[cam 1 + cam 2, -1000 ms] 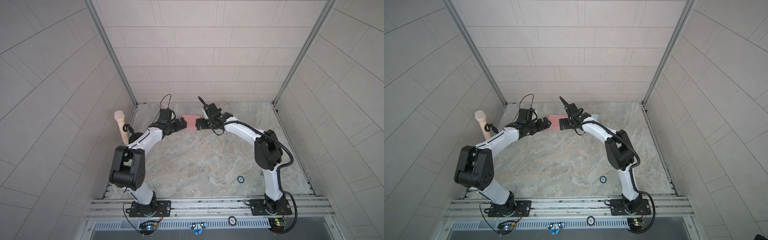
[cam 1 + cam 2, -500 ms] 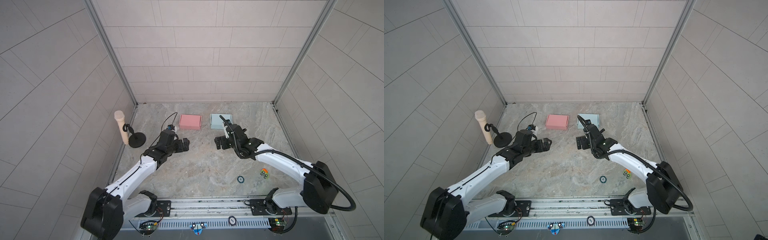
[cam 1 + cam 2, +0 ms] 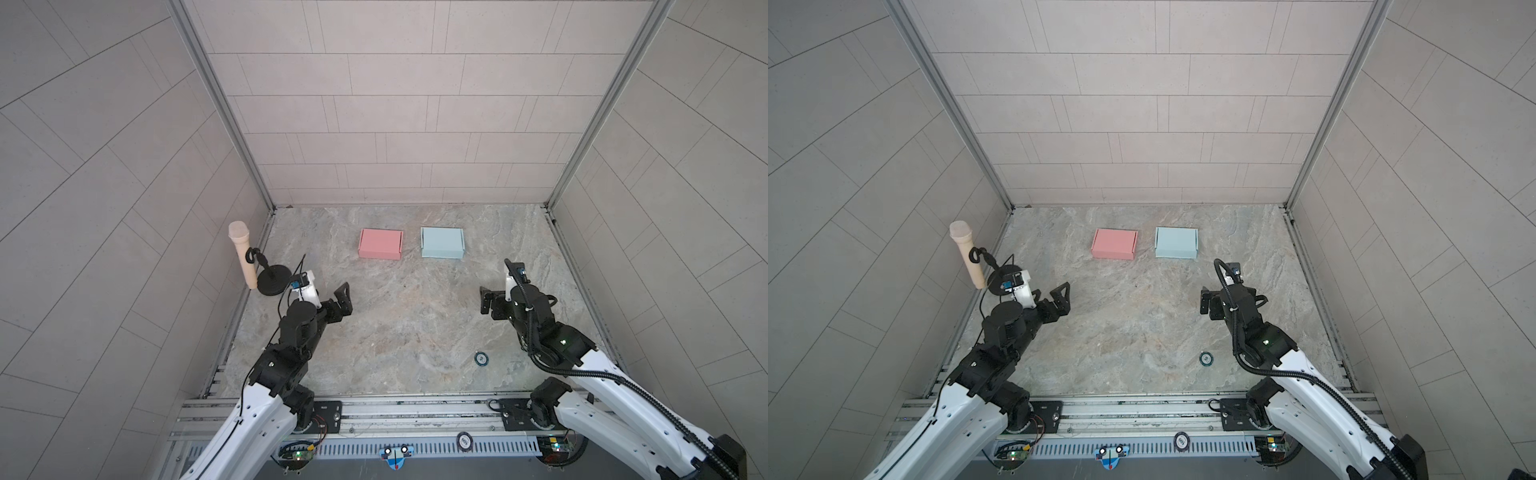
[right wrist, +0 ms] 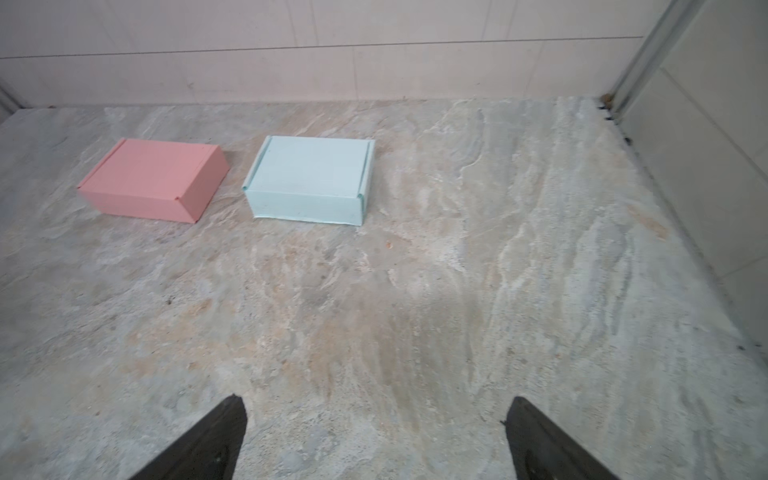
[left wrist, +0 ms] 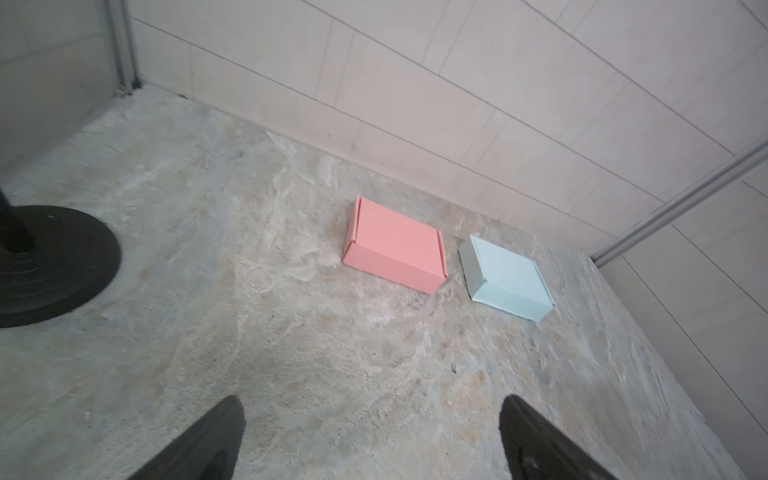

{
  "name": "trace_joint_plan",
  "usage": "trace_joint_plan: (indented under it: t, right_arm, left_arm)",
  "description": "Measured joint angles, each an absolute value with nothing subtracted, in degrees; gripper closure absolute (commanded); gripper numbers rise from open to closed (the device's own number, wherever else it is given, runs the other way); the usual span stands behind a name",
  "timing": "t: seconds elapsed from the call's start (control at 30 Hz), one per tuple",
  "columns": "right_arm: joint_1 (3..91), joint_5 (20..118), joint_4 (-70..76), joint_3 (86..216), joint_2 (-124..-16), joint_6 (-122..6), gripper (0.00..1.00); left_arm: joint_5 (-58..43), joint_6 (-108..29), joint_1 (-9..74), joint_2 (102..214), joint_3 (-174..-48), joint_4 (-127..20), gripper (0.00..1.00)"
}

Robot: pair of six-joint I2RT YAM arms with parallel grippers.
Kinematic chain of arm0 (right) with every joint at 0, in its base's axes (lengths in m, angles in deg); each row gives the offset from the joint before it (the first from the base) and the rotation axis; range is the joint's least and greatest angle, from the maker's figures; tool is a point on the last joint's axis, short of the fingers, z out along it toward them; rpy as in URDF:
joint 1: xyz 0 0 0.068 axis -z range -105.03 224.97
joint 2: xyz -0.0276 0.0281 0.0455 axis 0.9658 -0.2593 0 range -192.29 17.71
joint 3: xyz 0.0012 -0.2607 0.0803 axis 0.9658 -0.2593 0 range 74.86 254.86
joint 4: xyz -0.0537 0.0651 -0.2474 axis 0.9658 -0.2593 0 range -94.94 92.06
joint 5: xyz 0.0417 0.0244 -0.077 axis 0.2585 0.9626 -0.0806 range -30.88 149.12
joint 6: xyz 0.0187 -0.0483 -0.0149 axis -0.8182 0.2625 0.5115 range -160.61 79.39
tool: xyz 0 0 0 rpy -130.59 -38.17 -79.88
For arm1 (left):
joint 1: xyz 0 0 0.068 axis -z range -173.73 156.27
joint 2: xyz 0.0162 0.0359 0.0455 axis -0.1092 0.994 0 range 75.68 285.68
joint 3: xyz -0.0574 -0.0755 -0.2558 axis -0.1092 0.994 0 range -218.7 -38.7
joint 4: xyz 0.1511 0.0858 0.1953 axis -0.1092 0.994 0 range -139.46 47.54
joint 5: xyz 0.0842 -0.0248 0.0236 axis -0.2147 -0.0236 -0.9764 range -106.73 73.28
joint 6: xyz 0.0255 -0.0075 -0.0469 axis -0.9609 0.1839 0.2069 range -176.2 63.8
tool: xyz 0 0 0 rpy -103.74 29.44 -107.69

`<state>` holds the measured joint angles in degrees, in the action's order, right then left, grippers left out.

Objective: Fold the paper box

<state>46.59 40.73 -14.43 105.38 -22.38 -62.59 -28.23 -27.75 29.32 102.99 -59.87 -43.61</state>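
Top views: left gripper (image 3: pixel 330 296), right gripper (image 3: pixel 490 300) angled inward — spread (empty).

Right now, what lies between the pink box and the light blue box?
Only bare marbled tabletop separates the pink box and the light blue box, clearest in the right wrist view.

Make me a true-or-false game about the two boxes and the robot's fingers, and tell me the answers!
1. The pink box and the blue box sit side by side on the table, not touching. True.
2. The left fingers are holding the pink box. False: they are open, empty and well short of it.
3. Both boxes are closed up. True.
4. The microphone lies flat on the table. False: it stands up, clipped to its black stand.
5. The right fingers are squeezed shut. False: they are wide open.
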Motion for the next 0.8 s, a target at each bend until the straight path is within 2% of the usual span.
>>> trace_joint_plan:
  t: [0.23,0.4,0.6,0.8]
  right_arm:
    - [49.17,22.22,-15.7,99.39,-12.13,-65.08,0.01]
    - [53.69,16.34,-13.36,94.67,-9.6,-63.9,0.01]
    - [62.0,20.05,-1.19,88.53,-13.03,-59.51,0.01]
    - [70.68,28.99,11.49,88.88,-28.88,-56.25,0.01]
  left_arm:
    - [-42.24,-32.56,29.28,109.94,-60.04,-43.83,0.0]
    - [-47.86,-39.01,26.44,116.08,-60.11,-48.44,0.0]
    - [-47.9,-42.2,17.23,125.88,-59.78,-60.84,0.0]
    - [-46.94,-44.37,14.26,138.33,-59.69,-72.33,0.0]
